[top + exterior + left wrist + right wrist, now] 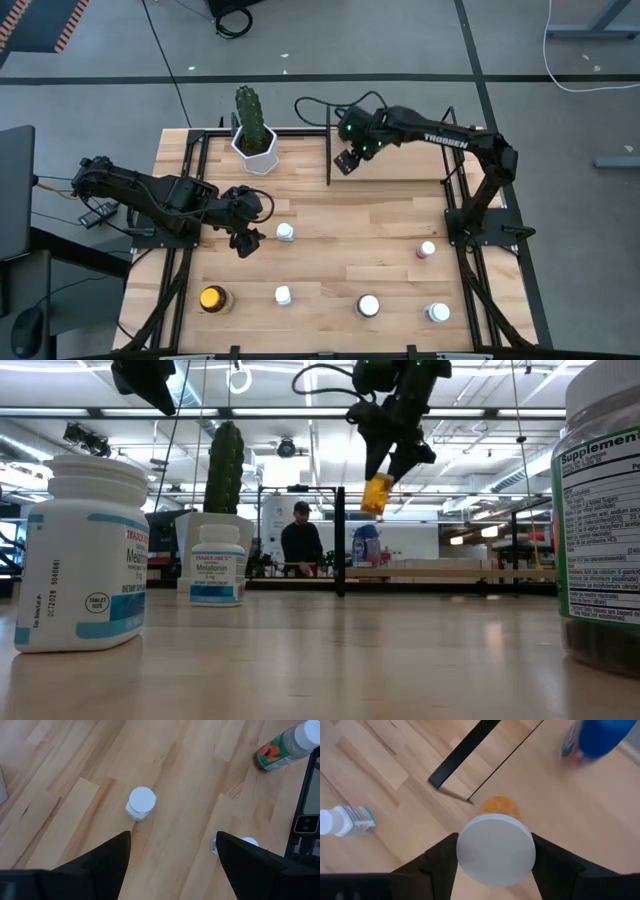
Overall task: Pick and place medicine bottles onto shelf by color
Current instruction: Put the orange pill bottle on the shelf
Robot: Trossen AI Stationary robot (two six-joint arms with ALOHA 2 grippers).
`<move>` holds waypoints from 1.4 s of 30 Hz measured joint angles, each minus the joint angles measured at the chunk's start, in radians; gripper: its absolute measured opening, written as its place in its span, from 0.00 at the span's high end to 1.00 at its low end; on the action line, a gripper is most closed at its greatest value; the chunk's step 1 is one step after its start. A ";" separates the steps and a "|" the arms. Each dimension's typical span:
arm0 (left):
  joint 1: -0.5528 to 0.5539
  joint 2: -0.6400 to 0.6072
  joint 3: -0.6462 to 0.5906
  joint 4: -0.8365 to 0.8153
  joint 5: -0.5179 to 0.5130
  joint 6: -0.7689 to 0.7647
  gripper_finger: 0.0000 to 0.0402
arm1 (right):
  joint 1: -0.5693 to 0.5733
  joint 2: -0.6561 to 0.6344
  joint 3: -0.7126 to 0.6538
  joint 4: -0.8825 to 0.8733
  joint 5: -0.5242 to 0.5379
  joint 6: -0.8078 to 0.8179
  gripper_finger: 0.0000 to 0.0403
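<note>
On the right arm [455, 141] you can read "TROSSEN" in white. In the low view, the small white bottle [218, 576] at your 9 o'clock reads "Melatonin"; the nearer white bottle [85, 567] shows "Mel…". The dark jar [603, 520] at 3 o'clock reads "Supplement".

blue bottle [600, 737] blurred, cut off at edge, supplement jar [600, 520] partly cropped

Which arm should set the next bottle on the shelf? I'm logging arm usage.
Probably the right. The right gripper is shut on an orange bottle, raised beside the shelf post. The left gripper is open and empty, above the table near a white bottle.
</note>
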 joint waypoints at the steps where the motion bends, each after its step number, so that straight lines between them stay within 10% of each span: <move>1: 0.000 0.000 0.000 0.000 -0.003 -0.009 0.26 | -0.014 0.000 0.007 -0.003 -0.005 -0.031 0.44; 42: 0.052 0.000 0.000 0.016 -0.018 -0.117 0.26 | -0.096 0.219 0.047 -0.012 -0.025 -0.251 0.44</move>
